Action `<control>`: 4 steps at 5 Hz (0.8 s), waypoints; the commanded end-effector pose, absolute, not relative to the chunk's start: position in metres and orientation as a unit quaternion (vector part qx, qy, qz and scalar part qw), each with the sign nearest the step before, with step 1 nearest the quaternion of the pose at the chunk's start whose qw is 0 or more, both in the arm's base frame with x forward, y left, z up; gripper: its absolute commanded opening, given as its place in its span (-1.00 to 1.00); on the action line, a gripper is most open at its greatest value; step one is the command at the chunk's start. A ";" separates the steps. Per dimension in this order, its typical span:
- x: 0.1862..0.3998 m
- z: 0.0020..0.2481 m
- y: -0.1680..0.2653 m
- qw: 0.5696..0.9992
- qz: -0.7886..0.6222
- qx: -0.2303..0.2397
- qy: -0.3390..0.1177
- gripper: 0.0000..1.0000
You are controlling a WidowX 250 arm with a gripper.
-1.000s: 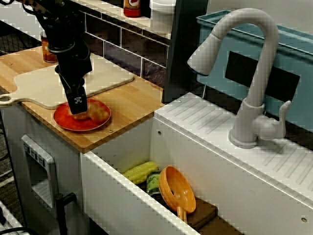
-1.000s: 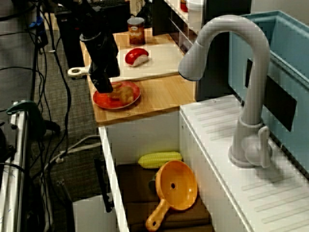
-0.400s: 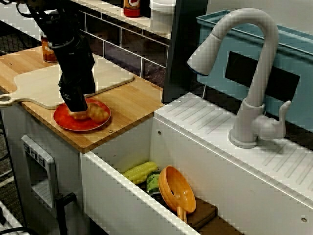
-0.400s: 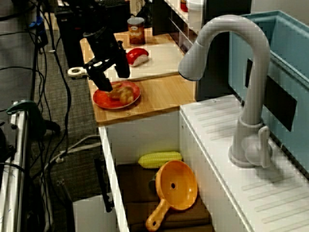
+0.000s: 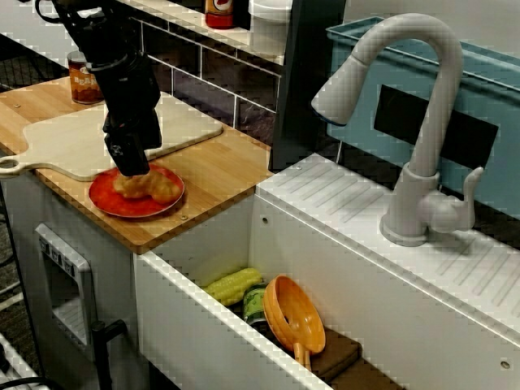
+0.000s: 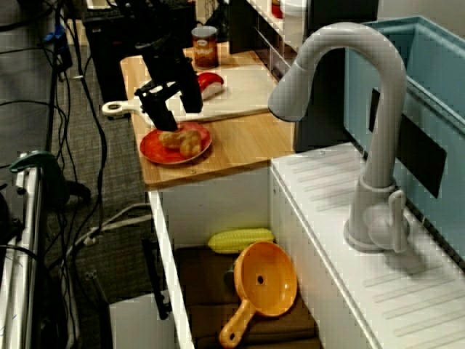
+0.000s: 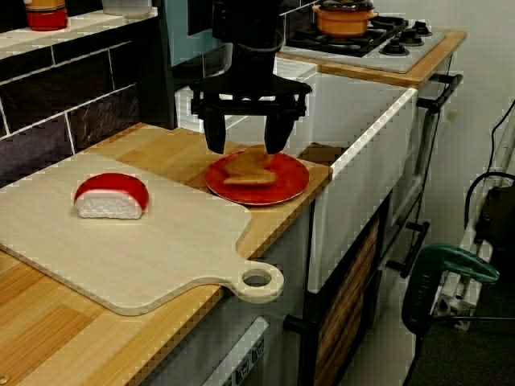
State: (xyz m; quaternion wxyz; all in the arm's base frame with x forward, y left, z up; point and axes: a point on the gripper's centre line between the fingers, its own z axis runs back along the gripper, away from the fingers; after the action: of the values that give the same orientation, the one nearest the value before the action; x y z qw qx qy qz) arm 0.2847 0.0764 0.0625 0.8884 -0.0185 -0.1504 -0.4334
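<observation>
A golden-brown piece of food (image 5: 153, 188) (image 6: 182, 139) (image 7: 248, 167) lies on a red plate (image 5: 104, 202) (image 6: 150, 154) (image 7: 291, 190) near the front edge of the wooden counter. My black gripper (image 5: 132, 166) (image 6: 180, 118) (image 7: 245, 148) hangs just above it, open. In the view along the counter its two fingers (image 7: 216, 138) stand apart on either side of the food, with the tips just over the plate's far rim. Nothing is held.
A pale cutting board (image 7: 121, 249) (image 5: 65, 142) lies beside the plate with a red-and-white sushi piece (image 7: 111, 195) (image 6: 205, 84) on it. A jar (image 5: 81, 81) stands behind. The sink (image 6: 168, 240) holds corn (image 6: 241, 239), an orange strainer (image 6: 270, 280) and a can (image 5: 255, 305). A grey faucet (image 5: 410, 122) rises at the right.
The gripper was shut low on the food on the plate; it has opened, turned and lifted a little. The food stays on the plate.
</observation>
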 end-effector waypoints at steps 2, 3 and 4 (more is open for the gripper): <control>0.284 0.066 0.072 0.890 -0.427 0.001 -0.160 1.00; 0.282 0.063 0.070 0.889 -0.431 -0.004 -0.155 1.00; 0.282 0.058 0.069 0.893 -0.424 -0.009 -0.150 1.00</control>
State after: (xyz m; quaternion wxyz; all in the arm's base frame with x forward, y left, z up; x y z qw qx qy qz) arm 0.2783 0.0676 0.0502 0.8959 -0.0227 -0.1380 -0.4217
